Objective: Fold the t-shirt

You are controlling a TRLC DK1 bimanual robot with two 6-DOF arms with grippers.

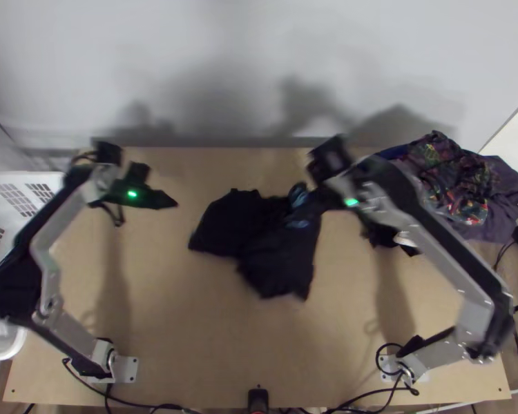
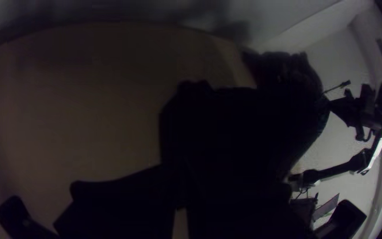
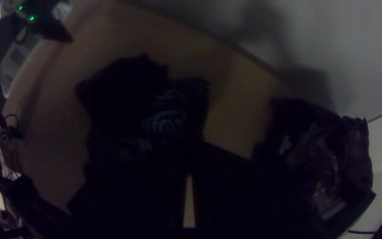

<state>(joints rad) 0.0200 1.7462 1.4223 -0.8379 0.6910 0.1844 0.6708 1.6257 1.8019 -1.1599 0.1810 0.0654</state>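
The black t-shirt [image 1: 280, 255] is seen rumpled over the light wooden worktop [image 1: 190, 331], around the middle and somewhat toward the far side, with uneven edges and a pale blue print turned up on the part nearer the right arm. The left hand [image 1: 175, 203] is over the worktop to the left of the shirt, apart from it in the top view; its flat black fingers are pressed together, with a slim gap showing between them farther back. The right hand [image 1: 311, 200] is at the printed side of the shirt, its fingers also brought together; dark on dark, one cannot tell whether any cloth is caught between them. At the far right of the worktop sits a heaped pile of clothes [image 1: 497, 196], dark purplish with a colourful patterned piece among it. A smaller dark bit of cloth [image 1: 380, 237] lies by the pile, partly under the right arm. A white plastic basket [image 1: 31, 181] with slotted walls stands at the left edge, and black cables [image 1: 141, 405] run along the near edge.
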